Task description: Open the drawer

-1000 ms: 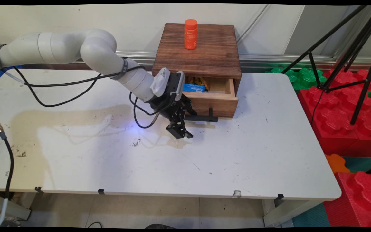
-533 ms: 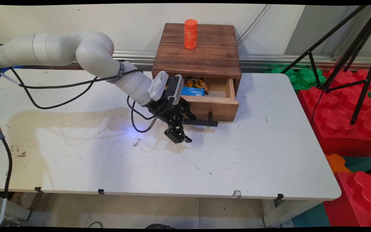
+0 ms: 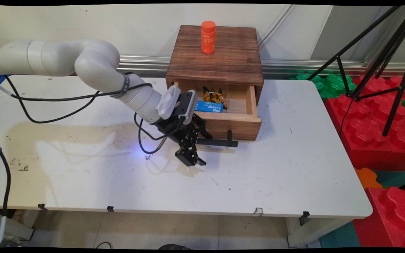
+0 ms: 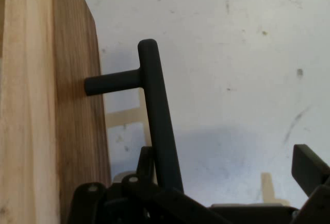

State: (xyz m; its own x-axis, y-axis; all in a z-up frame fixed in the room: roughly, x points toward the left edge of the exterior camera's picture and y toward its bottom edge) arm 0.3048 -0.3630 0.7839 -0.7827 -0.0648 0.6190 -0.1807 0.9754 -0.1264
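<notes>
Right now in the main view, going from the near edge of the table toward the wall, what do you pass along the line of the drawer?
Bare table → tool → black drawer handle → open drawer holding a blue packet and candies → orange bottle on top of the wooden box.

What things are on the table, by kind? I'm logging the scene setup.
Wooden drawer box, drawer open: 1
Orange bottle on the box: 1
Blue packet in the drawer: 1
Yellow-orange wrapped snack pile in the drawer: 1
Total: 4
</notes>
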